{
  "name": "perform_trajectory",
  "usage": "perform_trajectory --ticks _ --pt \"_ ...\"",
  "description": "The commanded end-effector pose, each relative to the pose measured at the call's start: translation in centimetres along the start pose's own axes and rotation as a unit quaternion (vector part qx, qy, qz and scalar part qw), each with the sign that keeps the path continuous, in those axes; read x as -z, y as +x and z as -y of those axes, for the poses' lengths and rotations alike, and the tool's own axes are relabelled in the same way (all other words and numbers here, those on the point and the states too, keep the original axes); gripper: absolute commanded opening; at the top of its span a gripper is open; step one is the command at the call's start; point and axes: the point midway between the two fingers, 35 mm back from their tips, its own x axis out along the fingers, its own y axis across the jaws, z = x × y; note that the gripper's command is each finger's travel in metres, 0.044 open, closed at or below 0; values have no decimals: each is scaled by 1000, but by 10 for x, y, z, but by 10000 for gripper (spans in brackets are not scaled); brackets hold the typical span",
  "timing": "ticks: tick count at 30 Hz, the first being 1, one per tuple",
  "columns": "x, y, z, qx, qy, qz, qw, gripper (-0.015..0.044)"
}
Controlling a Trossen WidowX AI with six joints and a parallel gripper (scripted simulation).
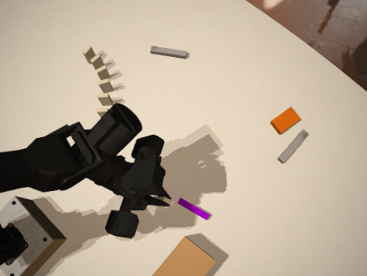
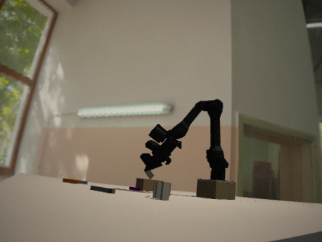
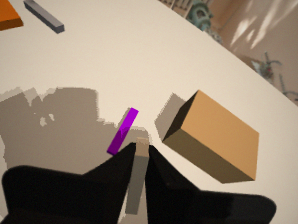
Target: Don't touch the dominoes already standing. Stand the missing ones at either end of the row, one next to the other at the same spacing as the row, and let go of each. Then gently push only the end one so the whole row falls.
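A curved row of cream dominoes [image 1: 106, 86] [image 2: 162, 190] stands at the upper left in the top view, its near end hidden by the arm. My gripper [image 1: 170, 200] [image 2: 149, 172] [image 3: 141, 149] is shut on a cream domino [image 2: 150, 174] [image 3: 136, 184], which juts from the fingertips. In the exterior view the gripper is tilted and holds the domino above the table, apart from it. In the top view the fingertips show to the lower right of the row, close to a purple bar.
The purple bar [image 1: 194, 209] [image 3: 123, 131] lies near a tan box [image 1: 186, 258] [image 3: 220, 132]. A grey bar [image 1: 169, 52] lies right of the row's far end. An orange block [image 1: 285, 120] [image 3: 9, 15] and another grey bar [image 1: 293, 146] [image 3: 45, 17] lie farther right in the top view.
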Motion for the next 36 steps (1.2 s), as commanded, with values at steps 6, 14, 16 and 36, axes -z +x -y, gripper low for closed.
perform_trajectory --ticks 6,14,16,36 --pt "6 -6 -4 14 -4 90 996 27" --pt "12 -19 -4 19 15 166 986 27" --pt "13 -22 -3 19 24 183 983 27" --pt "34 -69 34 52 82 320 942 27"
